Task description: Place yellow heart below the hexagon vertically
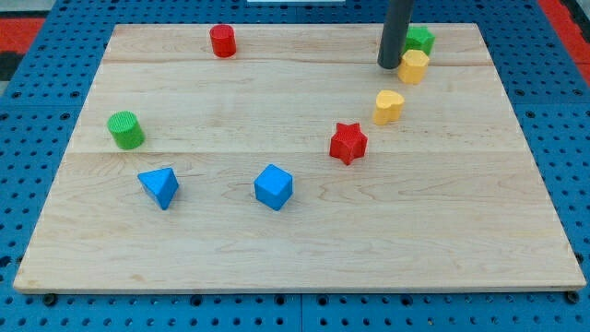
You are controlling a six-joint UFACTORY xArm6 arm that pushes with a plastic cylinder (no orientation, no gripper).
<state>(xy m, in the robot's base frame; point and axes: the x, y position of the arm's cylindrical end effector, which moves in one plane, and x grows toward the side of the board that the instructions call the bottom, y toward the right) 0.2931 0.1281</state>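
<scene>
The yellow heart was seen below and to the left of the yellow hexagon, not yet lined up under it; my tip, bare and holding nothing, was touching the hexagon's left.

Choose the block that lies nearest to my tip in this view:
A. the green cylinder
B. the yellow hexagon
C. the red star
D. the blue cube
B: my tip stands just to the view's left of the yellow hexagon, almost touching it; the other three lie much farther away.

no readable text, labels, numbers anywhere
</scene>
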